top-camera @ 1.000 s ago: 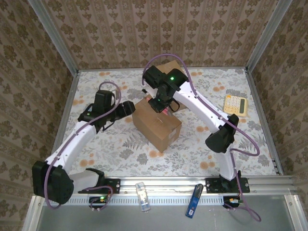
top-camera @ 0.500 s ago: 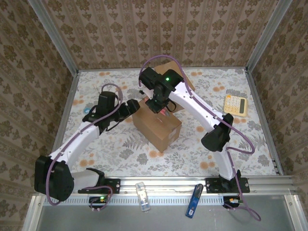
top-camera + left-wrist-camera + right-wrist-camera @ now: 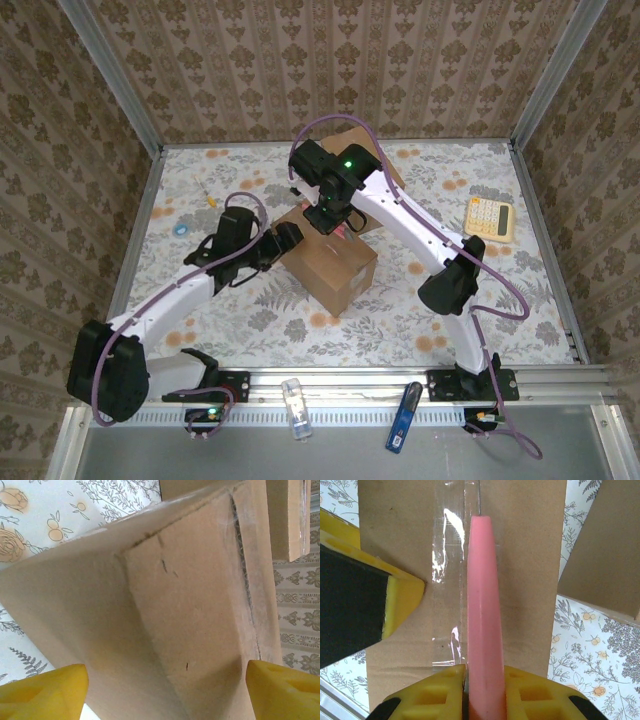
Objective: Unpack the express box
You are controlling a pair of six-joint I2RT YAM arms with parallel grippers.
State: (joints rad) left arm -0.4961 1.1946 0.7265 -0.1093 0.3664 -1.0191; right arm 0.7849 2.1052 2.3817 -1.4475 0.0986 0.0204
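Top view: the cardboard box (image 3: pixel 328 262) sits in the middle of the table (image 3: pixel 520 300), with open room along its near edge. Left wrist: the left claw (image 3: pixel 162 692) gapes wide before a matte box corner. Right wrist: the right claw (image 3: pixel 485 692) pinches a smooth pink tool (image 3: pixel 482 605) (tapered) over glossy tape (image 3: pixel 445 580).

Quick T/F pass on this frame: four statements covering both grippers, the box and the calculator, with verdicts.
1. The right gripper is shut on a pink tool. True.
2. Clear tape runs along the top seam of the cardboard box. True.
3. The left gripper is clamped shut on the box. False: its jaws stand wide open, with the box's corner ahead of them.
4. The calculator sits on top of the box. False: it lies on the table to the right, apart from the box.
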